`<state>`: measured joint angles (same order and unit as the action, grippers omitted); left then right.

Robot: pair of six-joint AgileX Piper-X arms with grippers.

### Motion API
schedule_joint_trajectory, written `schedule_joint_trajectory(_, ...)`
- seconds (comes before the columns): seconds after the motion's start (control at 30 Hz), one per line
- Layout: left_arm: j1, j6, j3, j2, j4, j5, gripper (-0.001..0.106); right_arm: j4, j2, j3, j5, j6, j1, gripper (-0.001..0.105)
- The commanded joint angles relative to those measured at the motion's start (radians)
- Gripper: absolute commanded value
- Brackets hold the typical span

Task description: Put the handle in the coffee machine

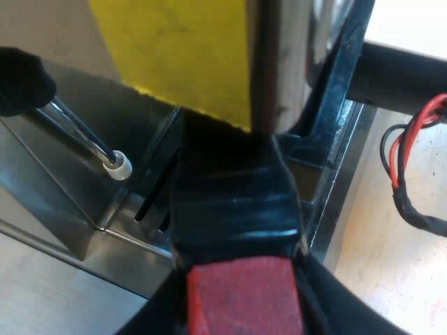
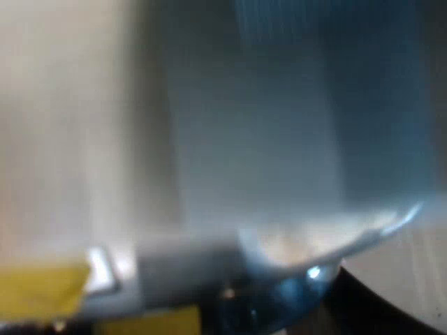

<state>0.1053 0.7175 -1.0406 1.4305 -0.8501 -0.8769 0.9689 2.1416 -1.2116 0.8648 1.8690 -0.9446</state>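
- The left gripper (image 1: 241, 314) is clamped on the handle (image 1: 234, 209), with its black fingers (image 1: 150, 317) on either side of the red end (image 1: 241, 296). From there the dark shaft runs up under the front of the espresso machine (image 1: 279, 63). It sits above the drip tray (image 1: 342, 202), nearer the tray's edge by the table (image 1: 391, 279) than its middle.
- The holder's metal head is hidden beneath the chrome and the yellow label (image 1: 174, 49), so I cannot tell whether it is seated. If it is turned before it sits flush, it would likely jam, or come loose and drop onto the tray.
- The grip sits far out at the red end, which makes a long lever. A stiff lock could make the handle slip or twist between the fingers, so the turn would be lost.
- The steam wand (image 1: 84, 136) hangs over the tray near the handle, its white tip (image 1: 119, 165) low. A sideways swing toward it could knock the wand or stop the turn short.
- If the arm sags while pushing upward, the fingers could scrape the tray's edge and tilt the holder out of line.
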Motion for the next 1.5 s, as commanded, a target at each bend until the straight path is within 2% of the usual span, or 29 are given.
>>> schedule_joint_trajectory(0.03, -0.020, -0.071, -0.016, -0.029, 0.000, -0.237, 0.000, 0.066, -0.023, -0.024, -0.038, 0.019, 0.011, 0.039)
schedule_joint_trajectory(0.3, -0.020, -0.071, -0.016, -0.029, 0.000, -0.235, 0.000, 0.164, -0.023, -0.024, -0.030, 0.021, 0.009, 0.039)
schedule_joint_trajectory(0.47, -0.020, -0.071, -0.016, -0.029, -0.003, -0.177, 0.001, 0.164, -0.025, -0.024, -0.003, 0.030, 0.009, 0.039)
schedule_joint_trajectory(0.53, -0.020, -0.071, -0.016, -0.029, -0.007, -0.168, 0.010, 0.164, -0.025, -0.024, -0.001, 0.030, 0.009, 0.039)
schedule_joint_trajectory(0.57, -0.020, -0.071, -0.016, -0.029, -0.007, -0.168, 0.021, 0.164, -0.025, -0.024, -0.001, 0.030, 0.009, 0.039)
schedule_joint_trajectory(0.6, -0.020, -0.071, -0.016, -0.029, -0.007, -0.163, 0.027, 0.164, -0.025, -0.024, -0.001, 0.030, 0.009, 0.039)
schedule_joint_trajectory(0.67, -0.020, -0.071, -0.016, -0.029, -0.013, -0.152, 0.050, 0.164, -0.025, -0.024, -0.001, 0.030, 0.009, 0.039)
schedule_joint_trajectory(0.7, -0.020, -0.071, -0.016, -0.029, -0.014, -0.151, 0.052, 0.164, -0.025, -0.024, -0.001, 0.030, 0.009, 0.039)
schedule_joint_trajectory(0.73, -0.020, -0.071, -0.016, -0.029, -0.015, -0.142, 0.063, 0.164, -0.025, -0.024, -0.001, 0.030, 0.009, 0.039)
schedule_joint_trajectory(1.0, -0.016, -0.071, -0.016, -0.029, -0.025, -0.058, 0.064, 0.164, -0.025, -0.024, -0.001, 0.030, 0.009, 0.039)
schedule_joint_trajectory(1.13, 0.001, -0.071, -0.016, -0.029, -0.025, -0.058, 0.064, 0.164, -0.025, -0.024, -0.001, 0.030, 0.009, 0.039)
schedule_joint_trajectory(1.27, 0.049, -0.071, -0.016, -0.029, -0.030, -0.079, 0.064, 0.164, -0.025, -0.024, -0.001, 0.030, 0.009, 0.039)
schedule_joint_trajectory(1.4, 0.115, -0.071, -0.019, -0.060, -0.057, -0.187, 0.064, 0.164, -0.025, -0.024, -0.001, 0.030, 0.009, 0.039)
schedule_joint_trajectory(1.5, 0.146, -0.071, -0.018, -0.100, -0.074, -0.200, 0.064, 0.164, -0.025, -0.024, -0.001, 0.030, 0.009, 0.039)
